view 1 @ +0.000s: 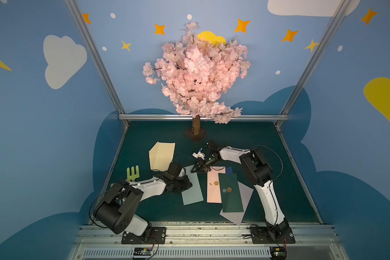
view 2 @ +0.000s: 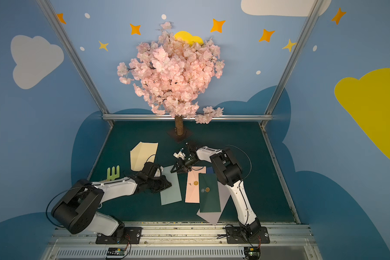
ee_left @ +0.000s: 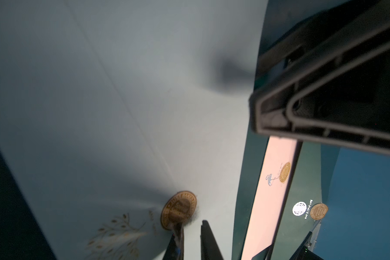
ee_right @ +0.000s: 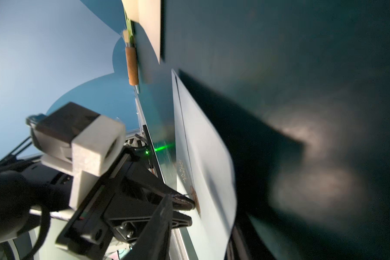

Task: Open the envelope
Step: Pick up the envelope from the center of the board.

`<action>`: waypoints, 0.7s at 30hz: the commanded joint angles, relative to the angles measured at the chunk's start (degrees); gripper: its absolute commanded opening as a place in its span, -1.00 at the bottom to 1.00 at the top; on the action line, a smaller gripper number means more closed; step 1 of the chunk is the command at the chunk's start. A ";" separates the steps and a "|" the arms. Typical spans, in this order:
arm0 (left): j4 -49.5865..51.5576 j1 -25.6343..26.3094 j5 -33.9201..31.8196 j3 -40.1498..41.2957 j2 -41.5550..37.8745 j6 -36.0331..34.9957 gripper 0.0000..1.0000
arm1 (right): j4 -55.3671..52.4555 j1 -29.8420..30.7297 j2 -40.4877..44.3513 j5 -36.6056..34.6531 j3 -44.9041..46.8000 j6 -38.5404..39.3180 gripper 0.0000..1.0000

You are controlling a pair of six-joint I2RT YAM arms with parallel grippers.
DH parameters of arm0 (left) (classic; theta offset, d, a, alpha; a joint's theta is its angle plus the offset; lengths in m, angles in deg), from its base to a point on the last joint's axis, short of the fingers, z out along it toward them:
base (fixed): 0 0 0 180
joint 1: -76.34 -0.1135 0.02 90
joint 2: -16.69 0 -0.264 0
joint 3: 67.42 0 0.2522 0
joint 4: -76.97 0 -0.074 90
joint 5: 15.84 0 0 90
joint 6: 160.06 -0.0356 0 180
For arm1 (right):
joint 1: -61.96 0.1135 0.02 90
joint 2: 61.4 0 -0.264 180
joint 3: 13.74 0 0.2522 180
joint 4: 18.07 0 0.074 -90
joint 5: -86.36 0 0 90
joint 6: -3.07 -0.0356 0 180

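The pale blue envelope point(view 1: 193, 191) lay on the green table point(view 1: 268, 157) with one edge raised, its flap closed under a gold seal sticker point(ee_left: 178, 210). It sat just beside a pink envelope point(view 1: 214, 186), which a dark green envelope point(view 1: 231, 195) partly overlapped.

The left gripper point(ee_left: 191, 224) rested low on the blue envelope with its jaws narrow, nothing visible between them and one fingertip point(ee_left: 177, 234) touching the seal's edge.

The right gripper point(view 1: 195, 169) sat at the envelope's far end. Its jaws had not yet closed on the paper.

An opened cream envelope point(view 1: 161, 157) lay well apart, toward the blossom tree point(view 1: 196, 74).
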 commanded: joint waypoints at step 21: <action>23.25 -0.47 -11.40 -4.24 -30.67 -11.39 -0.45 | -2.43 3.70 16.96 -4.47 3.15 -3.53 -1.00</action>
